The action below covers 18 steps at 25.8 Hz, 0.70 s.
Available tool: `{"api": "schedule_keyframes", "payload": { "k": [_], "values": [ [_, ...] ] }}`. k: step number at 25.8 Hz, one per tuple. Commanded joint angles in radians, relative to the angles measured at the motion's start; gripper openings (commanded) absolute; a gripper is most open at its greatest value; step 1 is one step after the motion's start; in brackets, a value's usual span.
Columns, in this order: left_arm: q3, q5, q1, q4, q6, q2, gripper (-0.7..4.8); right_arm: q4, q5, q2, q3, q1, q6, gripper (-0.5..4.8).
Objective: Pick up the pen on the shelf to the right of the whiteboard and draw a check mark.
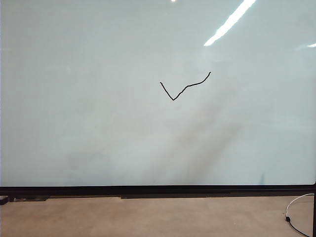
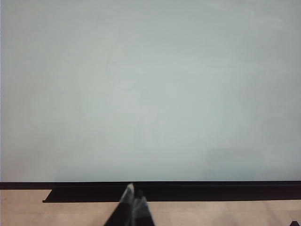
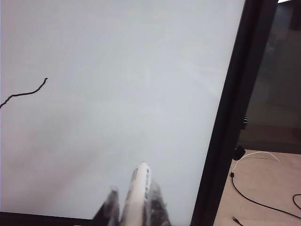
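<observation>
The check mark (image 1: 183, 88), a thin black line, lies just above the centre of the whiteboard (image 1: 98, 123) in the exterior view, where neither arm appears. Left wrist view: the left gripper (image 2: 131, 200), fingers pressed together and empty, sits at the bottom edge before the board's black frame. Right wrist view: the right gripper (image 3: 134, 200), bottom centre, clamps the pen (image 3: 137, 193), pointing at the board.

The whiteboard (image 1: 98, 123) stands upright at the back edge of the bench (image 1: 148, 217). The check mark (image 1: 185, 87) sits on the board a little right of its middle. A cable (image 1: 296, 217) lies at the bench's right edge. The left end effector (image 2: 133, 195) is low before the board's bottom edge. The right end effector (image 3: 134, 195), clamped on the pen (image 3: 137, 193), is near the board's right edge, right of the mark and apart from the board.
</observation>
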Motion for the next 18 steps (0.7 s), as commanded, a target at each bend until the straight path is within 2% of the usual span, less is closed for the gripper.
{"api": "schedule_keyframes", "payload": {
  "k": [1, 13, 18],
  "values": [
    [0.003, 0.000, 0.000, 0.006, 0.004, 0.000, -0.04, -0.034, -0.041, -0.022, 0.004, -0.042, 0.011, -0.05],
    [0.003, 0.000, 0.000, 0.006, 0.004, 0.000, -0.04, -0.049, -0.234, -0.022, 0.003, -0.256, 0.057, -0.05],
    [0.003, 0.000, 0.000, 0.006, 0.004, 0.000, -0.04, -0.050, -0.254, -0.022, 0.003, -0.333, 0.071, -0.05]
  ]
}}
